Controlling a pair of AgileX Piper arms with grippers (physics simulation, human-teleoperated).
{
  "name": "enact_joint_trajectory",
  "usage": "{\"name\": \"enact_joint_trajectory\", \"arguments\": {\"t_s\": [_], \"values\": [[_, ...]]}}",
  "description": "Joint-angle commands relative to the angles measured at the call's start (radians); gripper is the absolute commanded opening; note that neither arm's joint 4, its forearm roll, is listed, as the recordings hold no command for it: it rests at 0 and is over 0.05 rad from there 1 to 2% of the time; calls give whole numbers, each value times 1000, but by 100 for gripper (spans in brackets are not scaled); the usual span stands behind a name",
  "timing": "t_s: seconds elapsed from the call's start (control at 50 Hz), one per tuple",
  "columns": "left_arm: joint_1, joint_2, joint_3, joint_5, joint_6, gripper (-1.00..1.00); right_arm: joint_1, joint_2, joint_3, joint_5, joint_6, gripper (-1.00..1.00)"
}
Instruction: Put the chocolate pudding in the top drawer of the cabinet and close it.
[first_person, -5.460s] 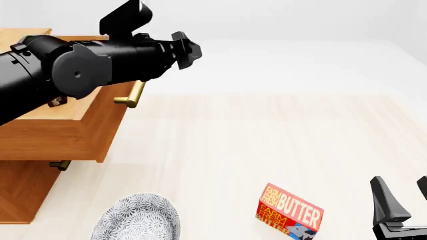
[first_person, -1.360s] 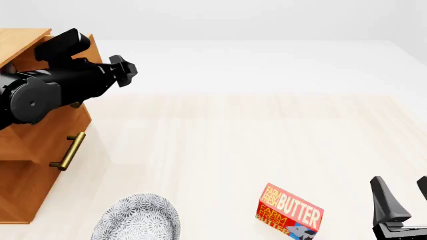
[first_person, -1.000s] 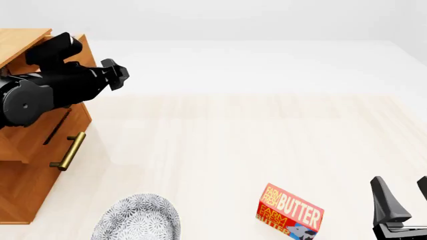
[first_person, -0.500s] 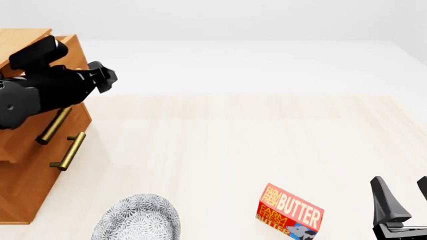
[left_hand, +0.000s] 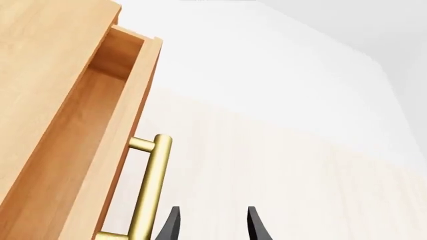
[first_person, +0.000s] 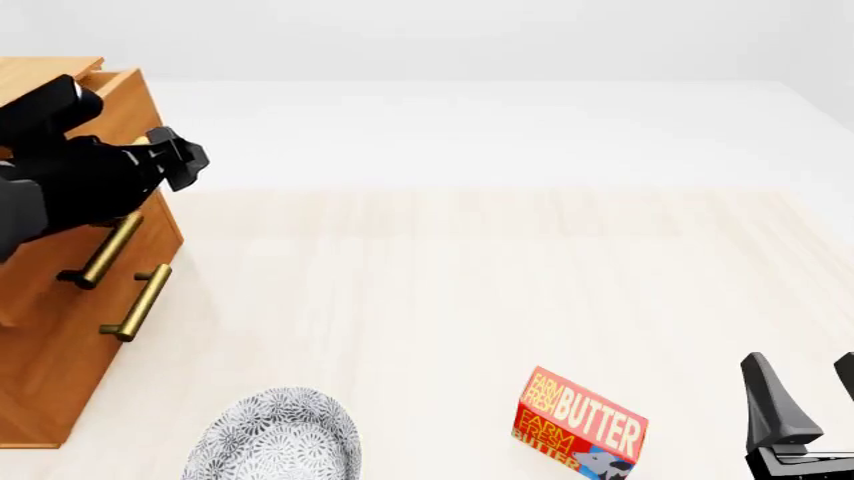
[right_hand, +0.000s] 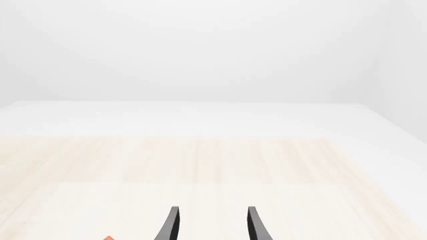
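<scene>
Three drawers with brass bar handles front the cabinet (first_person: 54, 330), a light-brown wooden block at the table's (first_person: 467, 280) left edge. The top drawer (first_person: 127, 110) stands slightly proud of the carcass; the left wrist view shows a narrow gap behind its front panel and its cylindrical top handle (left_hand: 150, 187) beside the fingertips. The left gripper (left_hand: 212, 227), matte black, has its fingers parted and empty. The right gripper (right_hand: 212, 225), low at the near right, is likewise spread and empty. A red butter box (first_person: 581, 420) and a patterned grey bowl (first_person: 274, 440) rest on pale wood-grain. The chocolate pudding is not visible.
</scene>
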Motion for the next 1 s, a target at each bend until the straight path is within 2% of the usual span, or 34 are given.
{"name": "enact_joint_trajectory", "arguments": {"t_s": [0.02, 0.24, 0.5, 0.72, 1.0], "values": [[27, -17, 2, 15, 15, 100, 0, 0, 0, 0, 0, 100], [47, -5, -6, 21, 38, 100, 0, 0, 0, 0, 0, 100], [92, -23, 43, 0, 42, 100, 0, 0, 0, 0, 0, 100], [116, -26, 50, -10, 49, 100, 0, 0, 0, 0, 0, 100], [146, -15, 17, 8, 77, 100, 0, 0, 0, 0, 0, 100]]}}
